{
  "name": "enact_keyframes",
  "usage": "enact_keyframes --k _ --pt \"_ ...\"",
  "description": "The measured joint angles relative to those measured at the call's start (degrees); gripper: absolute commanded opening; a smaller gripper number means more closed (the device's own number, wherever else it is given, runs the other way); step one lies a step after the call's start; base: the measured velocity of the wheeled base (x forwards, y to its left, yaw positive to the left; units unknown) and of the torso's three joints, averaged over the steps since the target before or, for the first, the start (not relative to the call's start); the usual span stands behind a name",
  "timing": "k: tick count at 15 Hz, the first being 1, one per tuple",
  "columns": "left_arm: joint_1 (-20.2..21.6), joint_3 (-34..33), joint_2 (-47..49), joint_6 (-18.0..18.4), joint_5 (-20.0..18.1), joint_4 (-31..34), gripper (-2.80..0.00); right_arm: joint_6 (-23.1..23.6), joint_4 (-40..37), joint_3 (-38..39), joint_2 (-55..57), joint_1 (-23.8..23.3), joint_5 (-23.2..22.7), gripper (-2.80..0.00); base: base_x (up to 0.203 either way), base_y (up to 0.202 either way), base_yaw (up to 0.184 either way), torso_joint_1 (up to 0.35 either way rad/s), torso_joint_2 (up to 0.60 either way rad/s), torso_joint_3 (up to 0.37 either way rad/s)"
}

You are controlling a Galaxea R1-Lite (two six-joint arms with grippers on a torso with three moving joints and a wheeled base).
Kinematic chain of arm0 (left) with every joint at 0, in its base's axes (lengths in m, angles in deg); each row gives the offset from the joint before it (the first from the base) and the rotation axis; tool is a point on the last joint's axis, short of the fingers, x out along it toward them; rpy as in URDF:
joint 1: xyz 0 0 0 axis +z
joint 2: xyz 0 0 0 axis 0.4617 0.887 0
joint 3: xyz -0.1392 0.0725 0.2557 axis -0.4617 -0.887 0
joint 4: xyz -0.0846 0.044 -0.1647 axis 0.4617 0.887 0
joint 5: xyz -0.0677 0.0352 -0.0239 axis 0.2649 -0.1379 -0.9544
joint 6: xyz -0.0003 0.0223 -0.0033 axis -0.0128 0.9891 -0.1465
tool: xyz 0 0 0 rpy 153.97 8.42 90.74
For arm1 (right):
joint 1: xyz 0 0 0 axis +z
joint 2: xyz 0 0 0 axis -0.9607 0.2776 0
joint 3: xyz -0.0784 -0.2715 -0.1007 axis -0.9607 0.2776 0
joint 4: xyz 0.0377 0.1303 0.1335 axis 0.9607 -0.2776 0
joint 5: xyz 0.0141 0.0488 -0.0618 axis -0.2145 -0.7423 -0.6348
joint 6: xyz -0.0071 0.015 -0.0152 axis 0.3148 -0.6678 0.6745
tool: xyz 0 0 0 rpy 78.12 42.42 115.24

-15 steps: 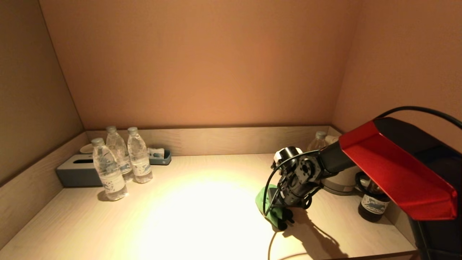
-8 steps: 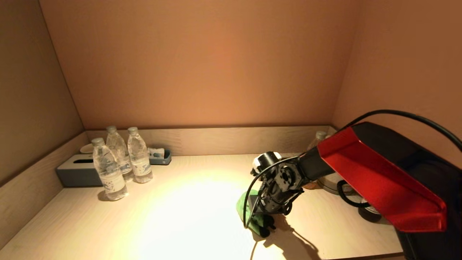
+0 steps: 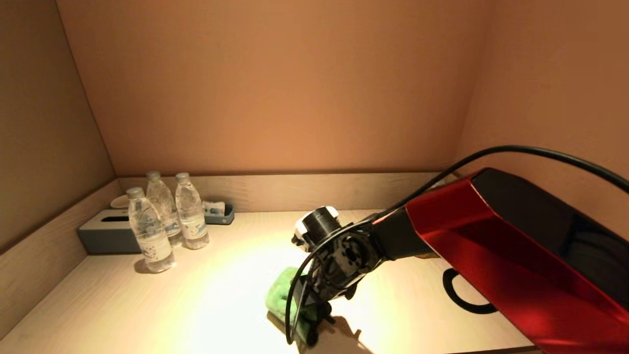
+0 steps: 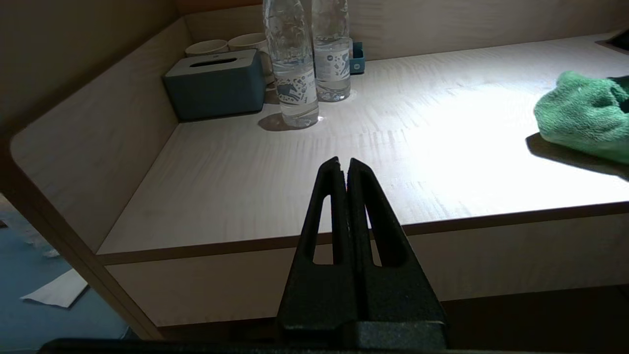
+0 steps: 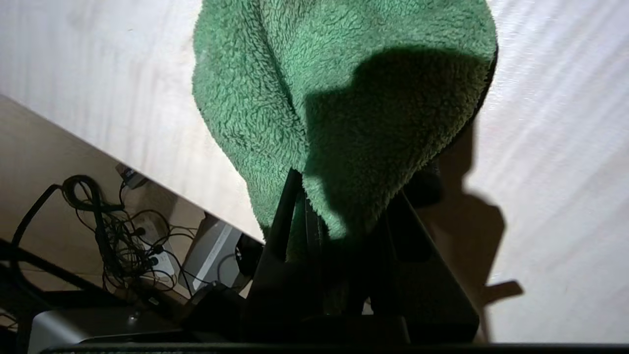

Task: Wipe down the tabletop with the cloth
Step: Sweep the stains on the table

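Note:
A green fleecy cloth [image 3: 281, 301] lies bunched on the pale wooden tabletop [image 3: 221, 305], near its front edge and a little right of the middle. It also shows in the left wrist view [image 4: 580, 115] and the right wrist view [image 5: 339, 98]. My right gripper [image 3: 309, 327] is shut on the cloth and holds it with the fingertips a little above the tabletop; the cloth partly hides its fingers. My left gripper [image 4: 344, 164] is shut and empty, parked above and in front of the table's front edge, out of the head view.
Three water bottles [image 3: 167, 221] stand at the back left beside a grey tissue box [image 3: 105, 233] and a small blue tray [image 3: 218, 212]. Cups [image 4: 223, 45] sit behind the box. A raised wooden rim [image 3: 304, 189] borders the back and sides. A black cable loop [image 3: 462, 297] lies at the right.
My right gripper has slid the green cloth leftward and towards the front edge across the tabletop. The right arm now hides the kettle and dark bottle at the back right.

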Motion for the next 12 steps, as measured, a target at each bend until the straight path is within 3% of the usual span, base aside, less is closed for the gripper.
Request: enact_keyframes --k 5,12 --pt "0.02 0.02 0.0 0.0 0.02 -0.01 -2.8 0.04 -0.24 -0.68 -0.92 5.17 0.2 -2.8 0.0 0.0 0.0 0.0 0.0 0.0" --pt "0.07 0.05 0.0 0.01 0.02 -0.01 -2.8 0.06 -0.37 -0.41 -6.39 7.34 0.76 -2.8 0.0 0.0 0.0 0.0 0.0 0.0"
